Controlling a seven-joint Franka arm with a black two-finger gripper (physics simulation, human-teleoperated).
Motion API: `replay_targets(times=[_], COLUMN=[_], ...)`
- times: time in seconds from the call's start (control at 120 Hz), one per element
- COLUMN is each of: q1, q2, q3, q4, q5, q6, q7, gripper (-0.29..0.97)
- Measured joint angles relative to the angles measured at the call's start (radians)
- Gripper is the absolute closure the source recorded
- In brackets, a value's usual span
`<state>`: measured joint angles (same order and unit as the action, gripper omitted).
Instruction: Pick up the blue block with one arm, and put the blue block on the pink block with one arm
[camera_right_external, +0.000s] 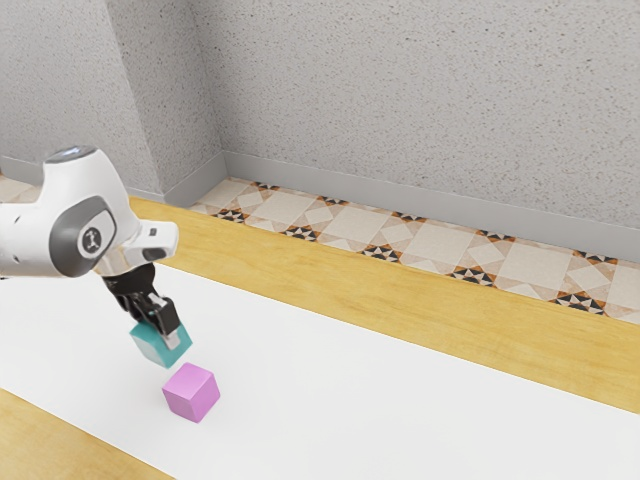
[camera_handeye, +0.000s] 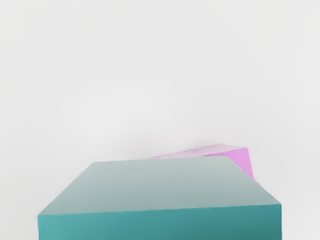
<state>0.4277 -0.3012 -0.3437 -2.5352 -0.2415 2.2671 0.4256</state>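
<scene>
Side camera: my black two-finger gripper (camera_right_external: 157, 322) is clamped on the teal-blue cube (camera_right_external: 160, 345), which is held in the air just beside the pink cube (camera_right_external: 191, 391) over the white tabletop (camera_right_external: 400, 400). If I let go now, I reckon it would clip an edge and tumble. Wrist camera: the pink cube (camera_handeye: 239, 156) peeks past the blue one (camera_handeye: 160, 200), so they are offset. I can read no writing.

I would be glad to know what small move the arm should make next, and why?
Probably a short shift toward the exterior view's lower right before lowering. The gripper holds the blue block off the table, beside and above the pink block, not over it; in the wrist view the pink block peeks past one far corner.
</scene>
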Motion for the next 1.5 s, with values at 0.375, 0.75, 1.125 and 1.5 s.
replay_targets(times=[0.375, 0.75, 1.125, 1.5], q1=[0.000, 0.000, 0.000, 0.000], q2=[0.016, -0.001, -0.024, -0.026], q3=[-0.045, -0.078, -0.109, -0.113], q4=[-0.033, -0.064, -0.082, -0.081], q5=[-0.016, -0.038, -0.066, -0.076], q6=[0.043, 0.068, 0.067, 0.064], q7=[-0.045, -0.072, -0.087, -0.085], gripper=[0.32, 0.32, 0.32, 0.11])
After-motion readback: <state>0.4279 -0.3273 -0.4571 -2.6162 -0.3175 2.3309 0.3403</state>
